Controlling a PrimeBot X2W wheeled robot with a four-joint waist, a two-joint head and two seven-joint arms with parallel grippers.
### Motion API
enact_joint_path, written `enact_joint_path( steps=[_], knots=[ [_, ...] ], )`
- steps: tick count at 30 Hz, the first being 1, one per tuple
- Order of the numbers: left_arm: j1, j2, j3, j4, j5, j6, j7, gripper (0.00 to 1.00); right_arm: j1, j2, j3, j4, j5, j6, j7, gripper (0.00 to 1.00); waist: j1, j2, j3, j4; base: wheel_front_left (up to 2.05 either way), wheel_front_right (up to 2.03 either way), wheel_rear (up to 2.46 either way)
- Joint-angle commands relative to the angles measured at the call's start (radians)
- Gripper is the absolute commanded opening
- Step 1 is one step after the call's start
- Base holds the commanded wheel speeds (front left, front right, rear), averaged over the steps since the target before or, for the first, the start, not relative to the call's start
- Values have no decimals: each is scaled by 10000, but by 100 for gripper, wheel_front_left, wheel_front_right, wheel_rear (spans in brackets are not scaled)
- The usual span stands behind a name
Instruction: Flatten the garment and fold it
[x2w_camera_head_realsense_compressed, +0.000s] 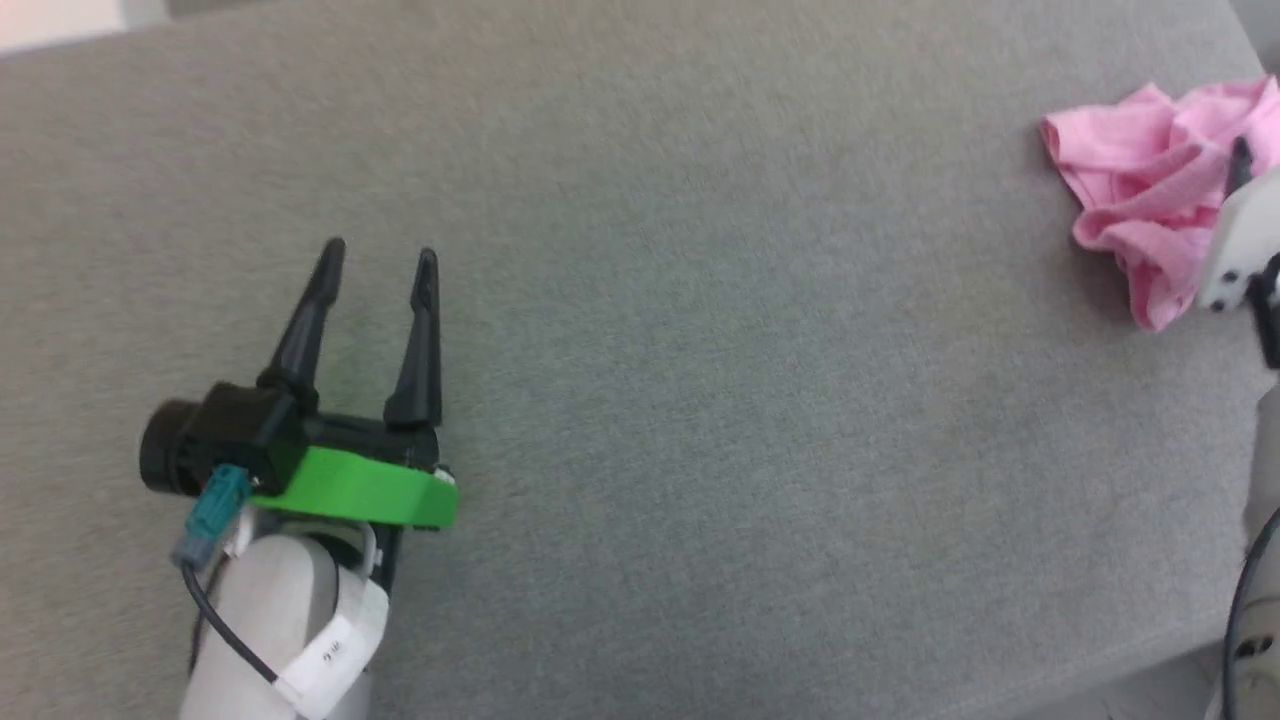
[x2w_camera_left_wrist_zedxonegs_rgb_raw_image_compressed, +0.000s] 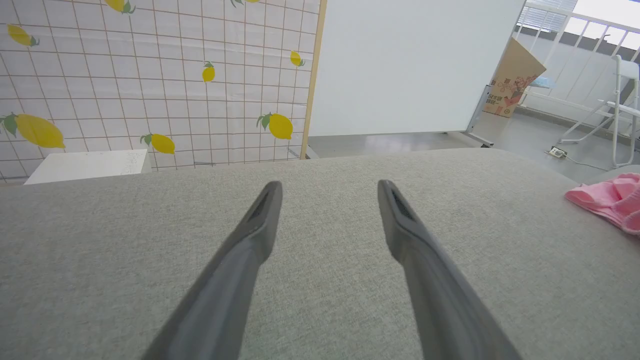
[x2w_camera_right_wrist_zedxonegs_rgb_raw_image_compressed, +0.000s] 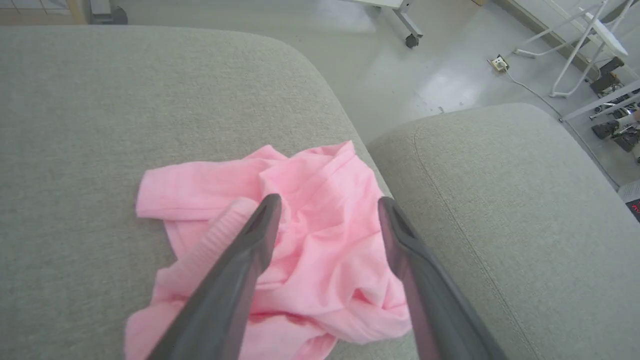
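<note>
The garment (x2w_camera_head_realsense_compressed: 1150, 190) is a crumpled heap of light pink cloth at the far right of the grey cushion (x2w_camera_head_realsense_compressed: 700, 350), close to its right edge. It also appears in the right wrist view (x2w_camera_right_wrist_zedxonegs_rgb_raw_image_compressed: 320, 235) and at the right edge of the left wrist view (x2w_camera_left_wrist_zedxonegs_rgb_raw_image_compressed: 610, 200). My right gripper (x2w_camera_right_wrist_zedxonegs_rgb_raw_image_compressed: 327, 202) hovers over the heap with its jaws open and nothing between them; one dark fingertip (x2w_camera_head_realsense_compressed: 1240, 160) and the pale wrist poke in at the head view's right edge. My left gripper (x2w_camera_head_realsense_compressed: 380, 255) stands open over bare cushion at the lower left, far from the cloth.
A second grey cushion (x2w_camera_right_wrist_zedxonegs_rgb_raw_image_compressed: 500, 200) lies beyond a seam just right of the garment. Behind the sofa are a lemon-patterned wall (x2w_camera_left_wrist_zedxonegs_rgb_raw_image_compressed: 150, 75), a white board (x2w_camera_left_wrist_zedxonegs_rgb_raw_image_compressed: 410, 65), a cardboard box (x2w_camera_left_wrist_zedxonegs_rgb_raw_image_compressed: 515, 75) and white chair legs (x2w_camera_left_wrist_zedxonegs_rgb_raw_image_compressed: 615, 115) on a grey floor.
</note>
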Motion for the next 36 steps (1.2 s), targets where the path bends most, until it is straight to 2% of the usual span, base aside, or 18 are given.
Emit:
enact_joint_path(
  steps=[1,9,13,19,31,36],
  knots=[
    [165,-113,43,28,-144,27,-82,100,369,89,167,-181,318,-15,-237,100,0,0,-1292,959,0,0,0],
    [858,-616,185,105,-320,-53,-87,100,2616,212,1442,-1885,2528,-15,-1957,100,0,0,-2379,2039,0,0,0],
    [1193,-750,289,211,-417,-83,-88,100,3982,391,1845,-3105,3202,-15,-3006,100,0,0,-2797,2528,0,0,0],
    [1603,-833,366,492,-525,-122,-88,100,5780,762,2413,-4677,3582,-15,-4195,100,0,0,-3336,3051,0,0,0],
    [2202,-861,383,801,-727,-150,-89,100,8093,1095,2888,-6285,3737,-15,-4761,100,0,0,-3849,3304,0,0,0],
    [2381,-862,231,855,-787,-153,-89,100,8755,1105,2956,-6477,4093,-15,-4787,100,0,0,-4007,3239,0,0,0]
  ],
)
